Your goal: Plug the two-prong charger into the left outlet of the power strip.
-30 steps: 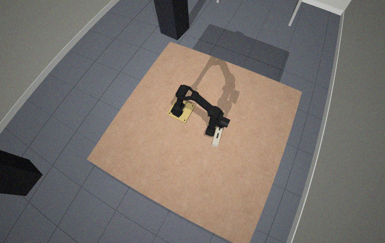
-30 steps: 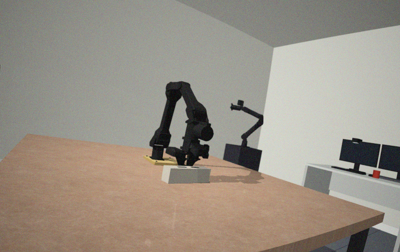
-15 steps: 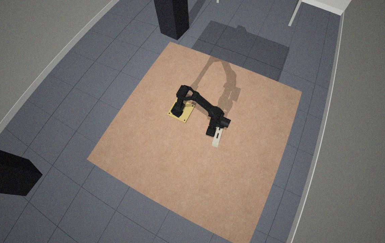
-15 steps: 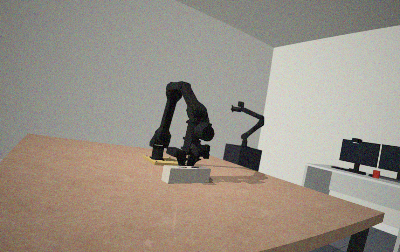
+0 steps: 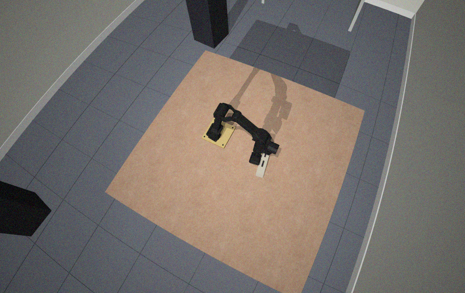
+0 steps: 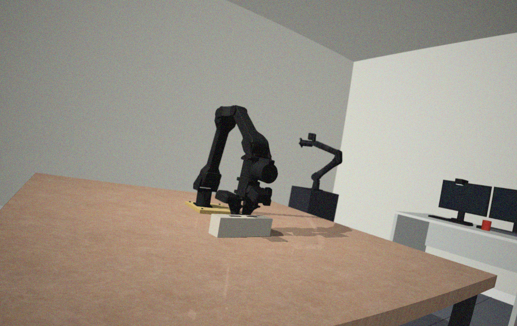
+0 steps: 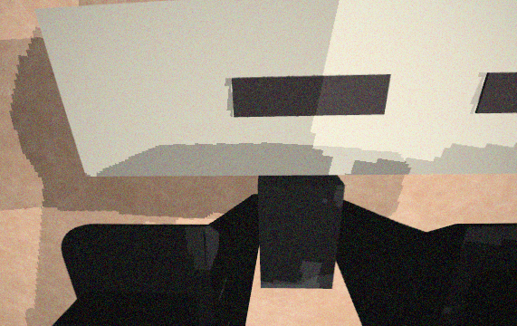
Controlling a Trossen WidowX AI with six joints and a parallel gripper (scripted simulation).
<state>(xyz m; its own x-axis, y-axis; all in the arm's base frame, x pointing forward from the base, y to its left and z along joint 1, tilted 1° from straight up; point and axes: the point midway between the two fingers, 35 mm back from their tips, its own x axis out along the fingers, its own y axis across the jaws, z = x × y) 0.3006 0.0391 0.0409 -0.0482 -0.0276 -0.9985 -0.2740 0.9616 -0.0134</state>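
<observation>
The off-white power strip [image 5: 260,171] [image 6: 244,227] [image 7: 149,109] lies on the table. Its top shows two dark outlet recesses in the wrist view, the left one [image 7: 285,96] whole and the right one [image 7: 516,92] cut off by the picture edge. My gripper [image 6: 241,210] [image 7: 290,202] is shut on the black charger [image 7: 296,258], beside the strip's long edge in the wrist view. The charger's far end meets that edge in the picture; I cannot tell whether they touch. The prongs do not show. The fingertips are hidden in the top view and partly behind the strip in the exterior view.
The arm's yellow base plate [image 5: 227,139] [image 6: 208,210] is on the wooden table [image 5: 197,204] [image 6: 131,259]. Black pedestals [image 5: 210,25] [image 6: 313,202] stand beyond the table. A white desk [image 6: 475,243] with monitors and a red cup [image 6: 486,225] is at the right.
</observation>
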